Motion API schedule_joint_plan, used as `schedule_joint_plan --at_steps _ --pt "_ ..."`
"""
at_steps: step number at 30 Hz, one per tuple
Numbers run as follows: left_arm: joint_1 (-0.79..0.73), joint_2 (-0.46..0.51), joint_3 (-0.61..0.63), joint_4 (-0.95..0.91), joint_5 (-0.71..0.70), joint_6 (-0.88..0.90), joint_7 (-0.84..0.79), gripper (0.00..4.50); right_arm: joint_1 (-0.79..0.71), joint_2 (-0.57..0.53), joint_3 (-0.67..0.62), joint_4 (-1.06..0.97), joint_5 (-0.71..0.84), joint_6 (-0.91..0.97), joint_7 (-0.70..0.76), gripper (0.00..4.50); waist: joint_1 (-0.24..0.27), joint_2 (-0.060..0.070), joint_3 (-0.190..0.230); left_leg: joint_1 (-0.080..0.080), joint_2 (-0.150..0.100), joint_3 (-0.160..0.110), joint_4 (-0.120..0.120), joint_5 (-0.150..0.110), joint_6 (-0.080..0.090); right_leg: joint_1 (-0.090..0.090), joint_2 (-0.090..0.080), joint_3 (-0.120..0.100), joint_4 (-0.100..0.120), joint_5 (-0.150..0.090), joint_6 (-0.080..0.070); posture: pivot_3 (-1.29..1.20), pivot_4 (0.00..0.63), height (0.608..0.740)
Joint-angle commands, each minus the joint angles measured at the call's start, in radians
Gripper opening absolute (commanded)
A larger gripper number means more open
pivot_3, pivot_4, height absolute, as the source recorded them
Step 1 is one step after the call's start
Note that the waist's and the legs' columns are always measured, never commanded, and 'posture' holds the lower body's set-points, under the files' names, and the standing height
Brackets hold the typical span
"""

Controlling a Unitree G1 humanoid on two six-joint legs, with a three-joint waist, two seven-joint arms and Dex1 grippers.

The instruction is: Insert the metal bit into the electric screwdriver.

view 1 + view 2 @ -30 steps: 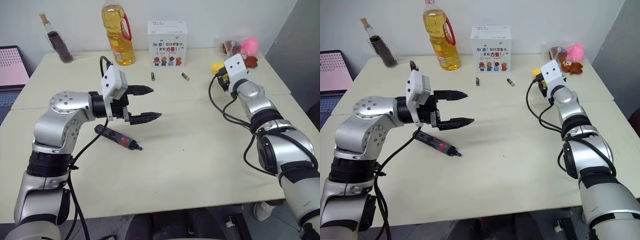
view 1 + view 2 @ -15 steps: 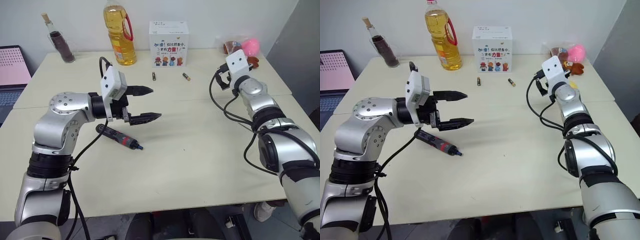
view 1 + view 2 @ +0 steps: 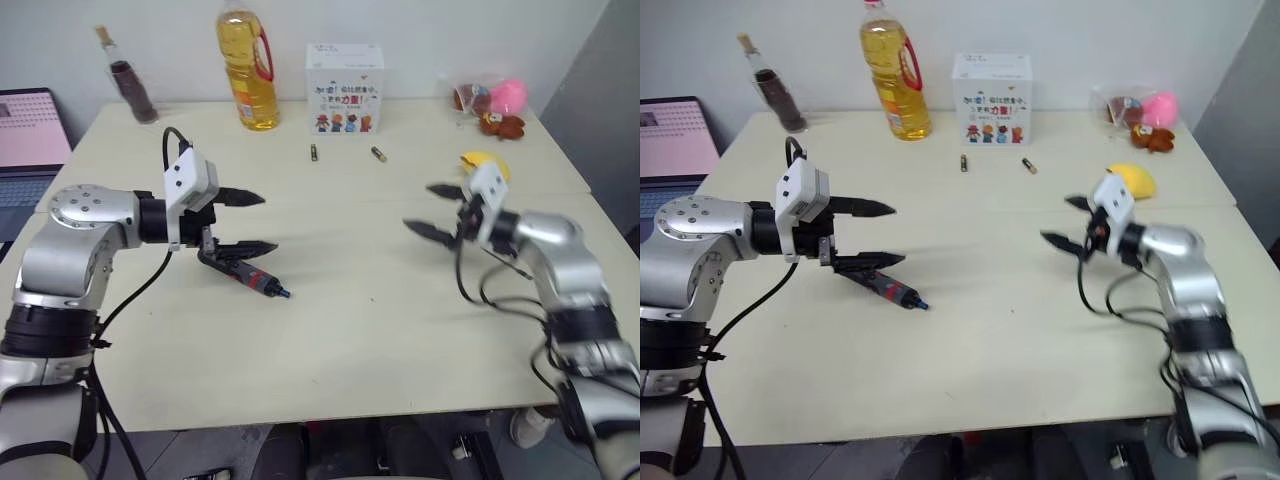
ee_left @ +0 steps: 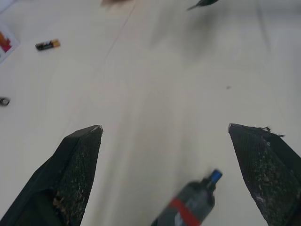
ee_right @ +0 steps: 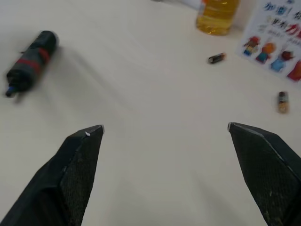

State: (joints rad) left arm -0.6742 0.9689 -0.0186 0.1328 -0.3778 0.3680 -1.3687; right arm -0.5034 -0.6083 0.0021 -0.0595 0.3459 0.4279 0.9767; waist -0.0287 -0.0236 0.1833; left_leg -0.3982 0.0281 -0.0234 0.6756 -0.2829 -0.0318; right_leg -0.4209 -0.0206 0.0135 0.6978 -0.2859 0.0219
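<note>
Lying on cream counter (image 3: 380, 320): dark pen-shaped electric screwdriver (image 3: 247, 277), red band, blue tip. Left hand (image 3: 252, 221) spread wide above it, empty. Right hand (image 3: 432, 211) well apart, wide, empty.

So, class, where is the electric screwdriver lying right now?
The electric screwdriver lies on the table's left half, just below the open left gripper.

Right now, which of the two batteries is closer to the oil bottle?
The battery on the robot's left, lying lengthwise towards the oil bottle; the other battery lies slanted, below the white box's right edge.
</note>
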Motion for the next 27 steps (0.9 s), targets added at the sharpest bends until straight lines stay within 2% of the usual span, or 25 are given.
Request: schedule_joint_plan --at_steps 1,4,5,8,13,18,22,24,27 --pt "-0.066 0.054 -0.039 0.058 0.046 -0.070 -0.129 4.50 0.091 -0.013 -0.031 -0.281 0.108 0.136 -0.051 4.45 0.000 0.000 0.000 0.000 -0.001 0.000 0.001 0.000 0.000 0.001 0.001 -0.001 0.000 0.000 0.000 0.00 0.150 0.740" --pt "-0.111 0.080 -0.115 0.141 0.124 -0.204 -0.224 4.50 0.175 -0.006 -0.037 -0.414 0.145 0.198 -0.108 4.45 0.000 0.000 0.000 0.001 -0.001 0.000 0.002 0.000 0.000 0.002 0.003 -0.002 0.001 0.001 -0.001 0.00 0.150 0.740" --pt "-0.135 0.094 -0.172 0.185 0.160 -0.301 -0.240 4.50 0.209 -0.002 -0.038 -0.462 0.161 0.223 -0.132 4.45 0.000 0.000 0.000 0.001 -0.001 0.000 0.002 0.000 0.000 0.002 0.003 -0.003 0.001 0.000 -0.001 0.00 0.150 0.740" --pt "-0.210 0.076 -0.289 0.291 0.224 -0.474 -0.246 4.50 0.278 0.008 -0.035 -0.552 0.184 0.268 -0.192 4.45 0.004 0.000 0.000 0.000 -0.001 0.000 0.002 0.000 0.000 0.002 0.003 -0.003 0.000 0.000 -0.001 0.00 0.150 0.740" --pt "-0.289 0.024 -0.432 0.391 0.293 -0.631 -0.246 4.50 0.348 0.020 -0.026 -0.635 0.185 0.291 -0.266 4.45 0.005 0.000 0.000 -0.001 -0.002 0.000 0.003 0.000 0.000 0.002 0.003 -0.003 0.000 0.001 -0.001 0.00 0.150 0.740" --pt "-0.340 -0.076 -0.478 0.466 0.354 -0.716 -0.246 4.50 0.431 0.002 -0.020 -0.723 0.197 0.294 -0.294 4.45 0.005 -0.001 0.000 -0.001 -0.002 0.000 0.003 0.000 0.000 0.002 0.003 -0.003 0.000 0.001 -0.001 0.00 0.150 0.740" --pt "-0.346 -0.094 -0.508 0.490 0.389 -0.765 -0.246 4.50 0.453 -0.011 -0.018 -0.746 0.204 0.291 -0.300 4.45 -0.005 -0.001 0.000 -0.001 -0.001 0.000 0.003 0.000 0.001 0.002 0.004 -0.003 0.000 0.001 -0.001 0.00 0.150 0.740" --pt "-0.350 -0.099 -0.520 0.512 0.473 -0.817 -0.235 4.50 0.465 -0.017 -0.025 -0.758 0.219 0.288 -0.295 4.45 -0.006 -0.001 0.000 0.000 -0.001 0.000 0.003 0.000 0.001 0.002 0.005 -0.002 0.001 0.001 -0.001 0.00 0.150 0.740" --pt "-0.351 -0.135 -0.511 0.513 0.522 -0.791 -0.205 4.50 0.484 -0.056 -0.023 -0.773 0.211 0.253 -0.252 4.45 -0.001 -0.001 0.000 -0.001 -0.001 -0.001 0.003 0.000 0.001 0.002 0.005 -0.003 0.000 0.000 -0.001 0.00 0.150 0.740"
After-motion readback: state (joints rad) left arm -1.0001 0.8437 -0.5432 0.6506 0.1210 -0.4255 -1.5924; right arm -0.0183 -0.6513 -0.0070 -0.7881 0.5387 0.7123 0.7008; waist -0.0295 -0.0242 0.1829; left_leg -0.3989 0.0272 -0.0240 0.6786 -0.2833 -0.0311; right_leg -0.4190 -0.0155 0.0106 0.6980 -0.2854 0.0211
